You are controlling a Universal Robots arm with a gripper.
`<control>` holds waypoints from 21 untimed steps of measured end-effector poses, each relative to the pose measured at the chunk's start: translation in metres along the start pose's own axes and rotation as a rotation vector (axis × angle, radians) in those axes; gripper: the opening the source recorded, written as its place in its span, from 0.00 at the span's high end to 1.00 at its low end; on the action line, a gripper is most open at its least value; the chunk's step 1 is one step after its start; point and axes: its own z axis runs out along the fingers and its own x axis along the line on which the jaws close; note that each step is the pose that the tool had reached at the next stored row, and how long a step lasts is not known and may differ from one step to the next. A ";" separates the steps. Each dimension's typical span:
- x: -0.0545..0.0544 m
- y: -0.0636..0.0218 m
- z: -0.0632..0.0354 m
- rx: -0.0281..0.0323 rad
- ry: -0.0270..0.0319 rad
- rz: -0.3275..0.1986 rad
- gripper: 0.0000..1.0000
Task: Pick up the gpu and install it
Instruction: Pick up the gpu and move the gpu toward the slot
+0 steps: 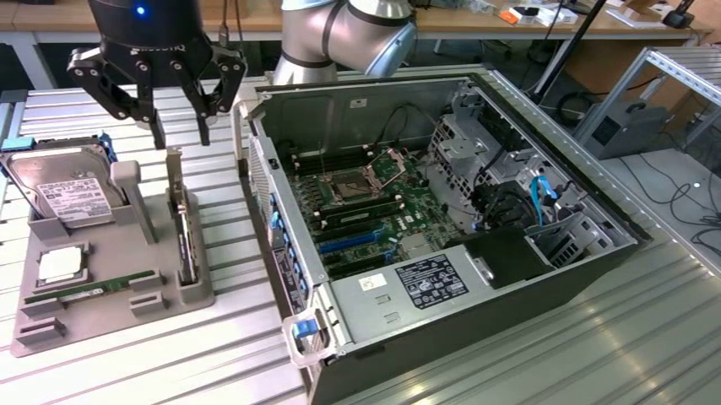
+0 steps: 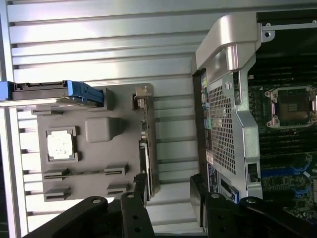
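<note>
The gpu [image 1: 178, 221] stands on its long edge in a slot of a grey holder [image 1: 135, 308] that sits on the ribbed metal surface [image 1: 225, 359], just beside the open computer case [image 1: 451, 211]. The same holder also carries a hard drive [image 1: 67, 196], a square processor chip [image 1: 62, 266] and a memory stick [image 1: 90, 292].

The end effector [image 1: 178, 135] hangs above the card with its fingers spread wide. It holds nothing and is clear of the card's upper edge. In the wrist view the gpu [image 2: 147, 144] appears as a thin strip running towards the end effector [image 2: 168, 193], closer to one finger than centred in the gap.

The card looks light and stiff. It is probably fragile, being a bare board with small parts and a fan cooler on one face. The safest hold seems to be a pinch across its thin body along the free upper edge, near the middle so it does not tip, with the pads on flat board rather than on the fan. A light squeeze should be enough. The slot probably grips the lower edge, so the card would need to come out straight upwards without twisting.
</note>
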 end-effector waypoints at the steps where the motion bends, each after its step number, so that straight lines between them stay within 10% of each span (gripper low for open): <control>1: 0.000 -0.0001 0.0005 0.0000 0.0000 0.000 0.52; 21: 0.002 -0.0019 0.0117 0.0000 0.0000 0.000 0.52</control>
